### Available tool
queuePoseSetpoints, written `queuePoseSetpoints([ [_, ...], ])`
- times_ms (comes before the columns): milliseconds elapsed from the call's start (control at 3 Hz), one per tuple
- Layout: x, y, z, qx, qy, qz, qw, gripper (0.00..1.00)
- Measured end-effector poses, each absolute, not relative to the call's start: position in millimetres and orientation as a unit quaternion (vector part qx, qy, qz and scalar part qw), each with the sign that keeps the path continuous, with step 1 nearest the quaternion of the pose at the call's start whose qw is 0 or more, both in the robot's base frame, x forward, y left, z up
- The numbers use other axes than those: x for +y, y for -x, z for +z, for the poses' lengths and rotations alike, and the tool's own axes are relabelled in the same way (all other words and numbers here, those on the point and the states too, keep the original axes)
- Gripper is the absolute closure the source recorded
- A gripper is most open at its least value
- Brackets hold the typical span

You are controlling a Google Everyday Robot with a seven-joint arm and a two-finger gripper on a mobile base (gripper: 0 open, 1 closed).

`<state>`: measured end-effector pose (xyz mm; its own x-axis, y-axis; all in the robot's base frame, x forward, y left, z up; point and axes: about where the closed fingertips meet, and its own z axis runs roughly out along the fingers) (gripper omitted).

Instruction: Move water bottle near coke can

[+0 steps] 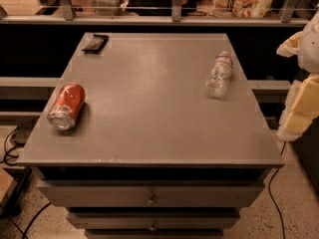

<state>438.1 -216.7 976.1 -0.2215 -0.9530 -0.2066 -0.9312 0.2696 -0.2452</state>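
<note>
A water bottle lies on its side on the far right part of the grey tabletop, close to the right edge, with its white cap pointing towards the far edge. The coke can also lies on its side. It sits well apart from the bottle, near the left edge, with its silver end turned towards the camera. A small flat black object sits at the far left corner.

My arm shows as cream and white shapes at the right border of the view, beside the tabletop and off its surface. My jaws are somewhere in that cluster, touching nothing. They are spread wide open.

The bottle looks clear right through, so I judge it empty or nearly so, and very light. Its thin, crinkled walls should dent under a hard squeeze, and the plastic is probably slick. Because it is round and lying down, a nudge from one side may set it rolling towards the edge.

I would come down from above and close across the body, square to its length, at or just below the label band, where the wall looks a little firmer. I would squeeze only hard enough to lift it. The can is also free to roll, so I would set the bottle down beside it without bumping it.
</note>
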Motion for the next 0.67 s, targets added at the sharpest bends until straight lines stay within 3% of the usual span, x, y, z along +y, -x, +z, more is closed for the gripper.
queuePoseSetpoints([
  [667,-217.7,-447.7,981.9,0.781,0.597,-0.026,0.184,0.00],
])
